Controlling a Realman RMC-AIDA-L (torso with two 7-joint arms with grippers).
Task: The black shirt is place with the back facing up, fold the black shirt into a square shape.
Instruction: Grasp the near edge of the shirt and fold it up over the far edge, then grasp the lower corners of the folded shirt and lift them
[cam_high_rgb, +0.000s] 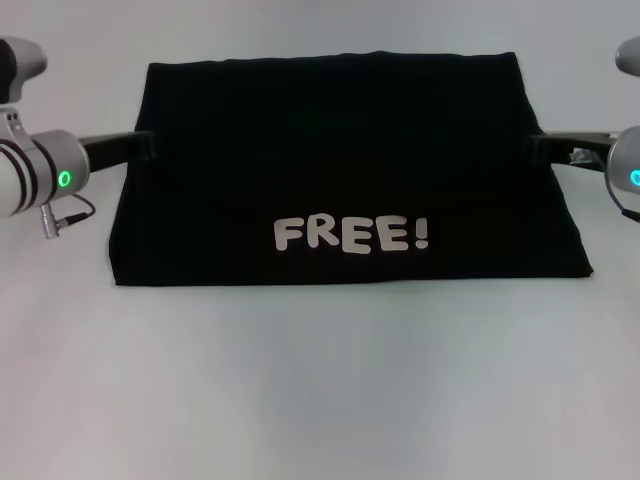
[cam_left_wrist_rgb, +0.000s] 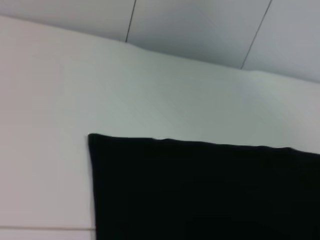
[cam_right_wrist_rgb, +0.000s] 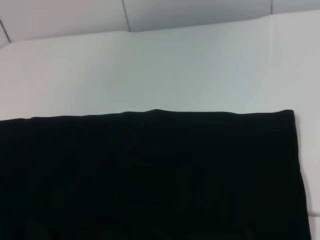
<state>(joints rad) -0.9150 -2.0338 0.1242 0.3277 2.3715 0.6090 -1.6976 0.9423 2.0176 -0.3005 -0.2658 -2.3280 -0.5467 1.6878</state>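
Black fingers of the left gripper (cam_high_rgb: 148, 146) reach to the left edge of the black shirt (cam_high_rgb: 340, 170); the right gripper (cam_high_rgb: 537, 147) meets its right edge. How far either is open, or whether it grips cloth, I cannot tell. Folded into a rectangle, the shirt lies flat on the white table (cam_high_rgb: 320, 380), its white FREE! print (cam_high_rgb: 352, 235) facing up

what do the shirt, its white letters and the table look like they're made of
The black shirt looks like soft matte knit, probably cotton: no shine, slightly wavy edges. The white letters look like a flat print, perhaps vinyl or ink. The table appears smooth, pale and hard, maybe laminate.
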